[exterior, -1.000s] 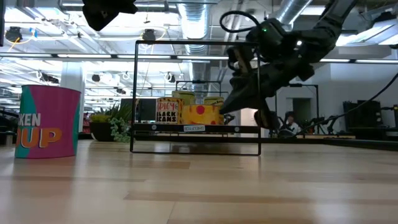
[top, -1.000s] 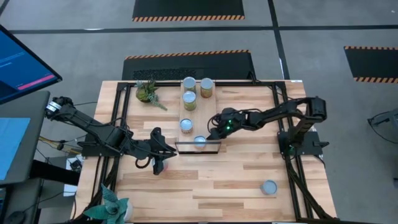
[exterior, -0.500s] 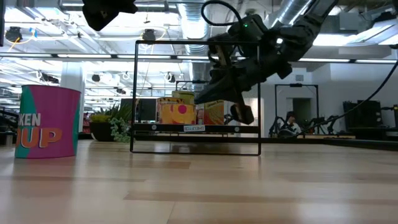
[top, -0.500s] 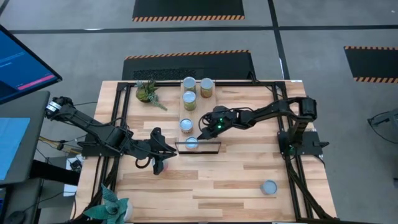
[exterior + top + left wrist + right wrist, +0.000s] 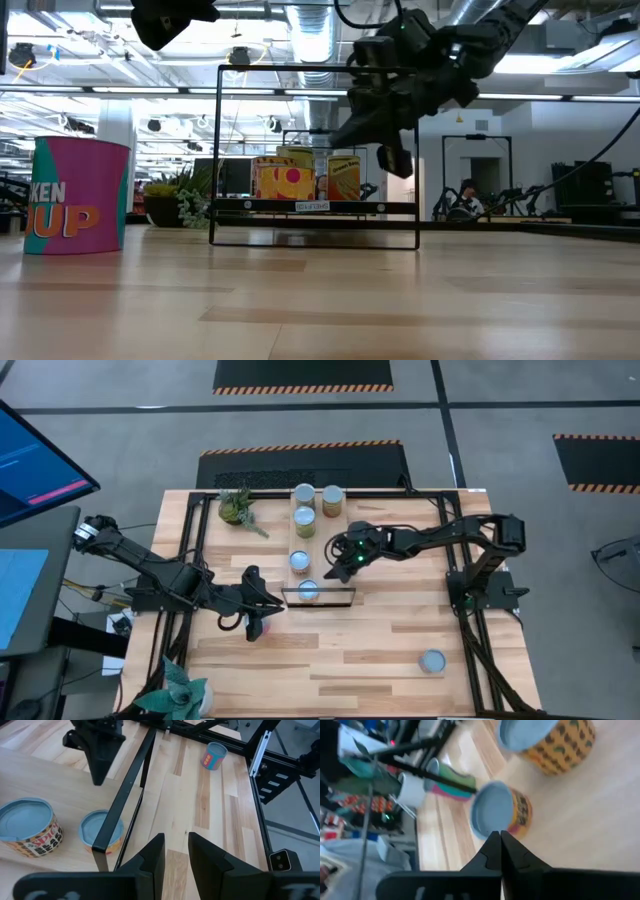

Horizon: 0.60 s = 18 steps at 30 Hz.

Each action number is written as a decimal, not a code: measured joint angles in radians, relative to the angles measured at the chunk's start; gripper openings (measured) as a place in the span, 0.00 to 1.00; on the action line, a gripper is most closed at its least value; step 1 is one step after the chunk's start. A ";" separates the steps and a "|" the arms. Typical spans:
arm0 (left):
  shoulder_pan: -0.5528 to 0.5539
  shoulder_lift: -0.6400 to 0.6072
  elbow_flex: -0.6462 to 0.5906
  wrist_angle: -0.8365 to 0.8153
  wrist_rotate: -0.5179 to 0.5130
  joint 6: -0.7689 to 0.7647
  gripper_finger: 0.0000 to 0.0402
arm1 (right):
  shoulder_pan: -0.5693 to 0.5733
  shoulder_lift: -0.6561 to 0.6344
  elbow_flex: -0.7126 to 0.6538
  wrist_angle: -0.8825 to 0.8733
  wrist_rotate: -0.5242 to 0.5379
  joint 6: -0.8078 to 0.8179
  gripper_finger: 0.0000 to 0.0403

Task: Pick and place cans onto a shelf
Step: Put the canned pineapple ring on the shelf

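Observation:
Several cans stand upright on the shelf [image 5: 340, 530], a narrow light-wood board with a black frame [image 5: 320, 604] at its near end. Two stand by the frame [image 5: 309, 590] [image 5: 299, 561], three at the far end [image 5: 305, 520]. My right gripper [image 5: 340, 565] hovers shut above the shelf, right of the near cans, touching nothing; its wrist view shows those cans [image 5: 500, 812] [image 5: 545, 740]. My left gripper [image 5: 264, 610] waits slightly open and empty left of the frame, above a pink can [image 5: 258, 627]. Another can [image 5: 432, 660] stands on the table at the near right.
A small green plant [image 5: 236, 506] lies at the table's far left and another [image 5: 180, 695] at the near left corner. Black rails run along the table's edges. In the low view the pink can [image 5: 75, 195] stands close at the left, before the frame [image 5: 315, 240].
My right gripper went toward the table's left along the shelf's near end, then drew back to the right and rose. The can nearest the frame slid toward the table's left and now stands still, upright.

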 joint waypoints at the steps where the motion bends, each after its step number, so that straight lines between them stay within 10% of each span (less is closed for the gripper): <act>1: 0.000 0.000 0.000 0.000 0.000 0.000 0.18 | -0.003 0.000 0.000 -0.021 -0.006 -0.017 0.02; 18: 0.000 0.000 0.000 0.000 0.000 -0.004 0.18 | -0.004 0.006 0.141 -0.270 0.048 -0.310 0.01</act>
